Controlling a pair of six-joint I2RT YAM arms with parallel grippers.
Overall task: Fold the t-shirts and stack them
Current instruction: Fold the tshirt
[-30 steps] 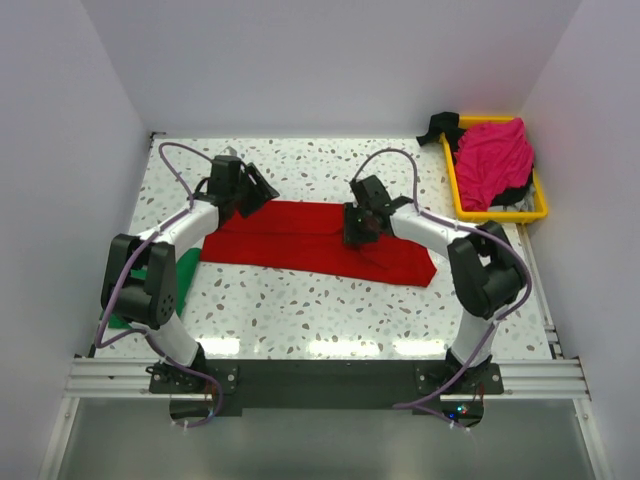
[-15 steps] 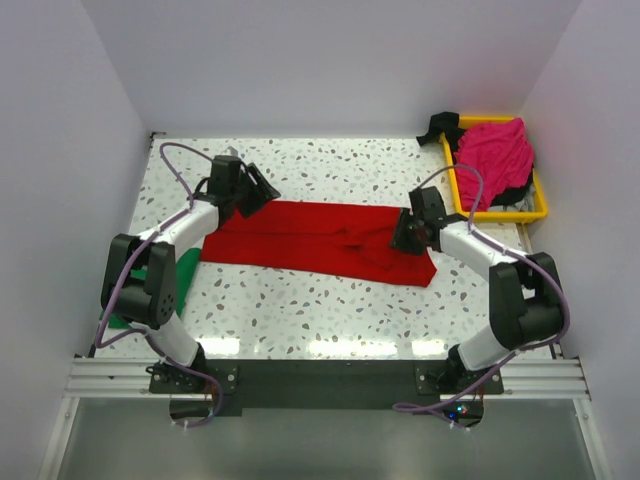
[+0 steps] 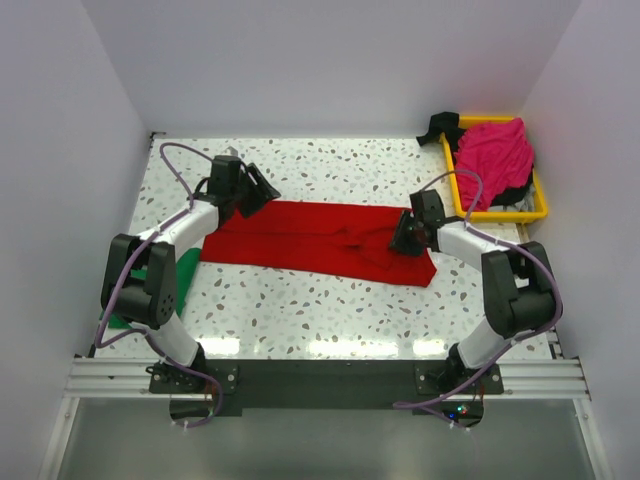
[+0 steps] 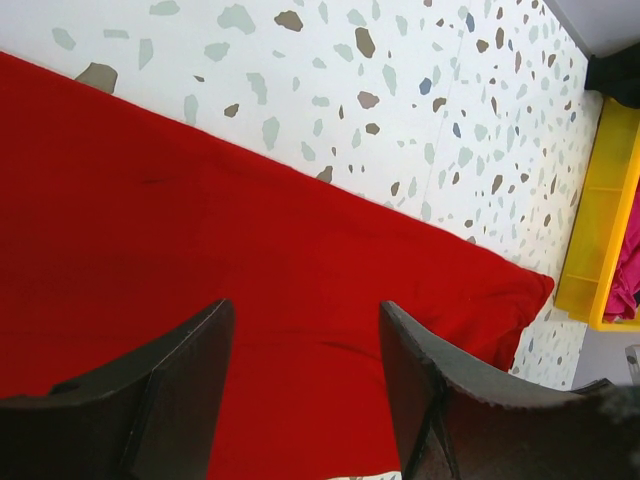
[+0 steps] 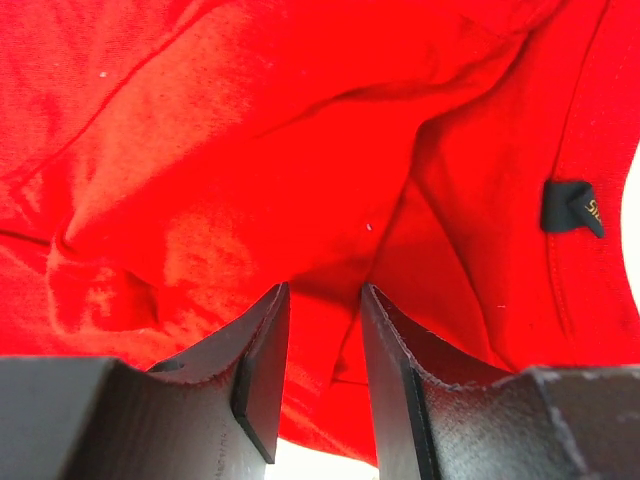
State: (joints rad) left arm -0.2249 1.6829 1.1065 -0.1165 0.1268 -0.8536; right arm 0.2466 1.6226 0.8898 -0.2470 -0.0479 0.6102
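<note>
Item: red t-shirt (image 3: 310, 240), lying flat near the middle of the desk (image 3: 330, 300) as a long band already narrowed by folding. Long axis: left to right across the desk, the right end sitting slightly nearer the arm bases and more rumpled. A small black label (image 5: 572, 207) shows at that end; whether it marks collar or hem cannot be told. Change noted: the right end effector (image 3: 403, 240) has travelled from the middle of the shirt to its right end within the last second, jaws narrowing a little. It now straddles a raised crease, fingers (image 5: 265, 360) set closely either side, though the wrist view does not show whether cloth is actually pinched. Left end effector (image 4: 305, 320): unmoved at the shirt's far-left corner, jaws released and wide, nothing between them. Reading: both ends are now attended, probably in readiness for an end-to-end fold. Other stock: green t-shirt (image 3: 185, 270) at the left edge, partly under the left arm; magenta t-shirt (image 3: 492, 160) heaped in the yellow tray (image 3: 455, 195), unfolded.
</note>
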